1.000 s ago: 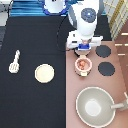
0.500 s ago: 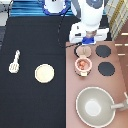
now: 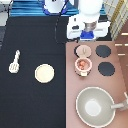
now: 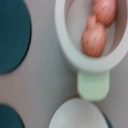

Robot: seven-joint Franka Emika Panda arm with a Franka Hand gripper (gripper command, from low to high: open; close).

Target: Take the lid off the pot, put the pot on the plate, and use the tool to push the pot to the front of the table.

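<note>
One small pot (image 3: 83,65) sits uncovered on the pinkish-brown stove (image 3: 97,85) at the exterior view's right, reddish rounded pieces showing inside it, its lid (image 3: 82,51) already off and lying on the stove just beside it toward the view's top. My wrist view shows the pot's pale rim (image 4: 70,55) with one flat side tab (image 4: 93,86) jutting from it, and the lid's edge just past that tab. I judge the pot light, rigid and smooth-walled, likely to slip if pinched across its round body; the side tabs or the thin rim look the surer places to take hold, and the loose pieces inside would roll if it tipped. My end effector (image 3: 89,31) hangs above the stove's top edge, close to the lid and holding nothing; whether it stands wide or narrow I cannot tell. Two black burners (image 3: 102,51) lie to the pot's right, and a large grey sink basin sits toward the view's bottom. Well apart on the black bench (image 3: 35,30), the cream plate (image 3: 44,74) is bare, and the white tool (image 3: 14,62) lies untouched near the left edge.
</note>
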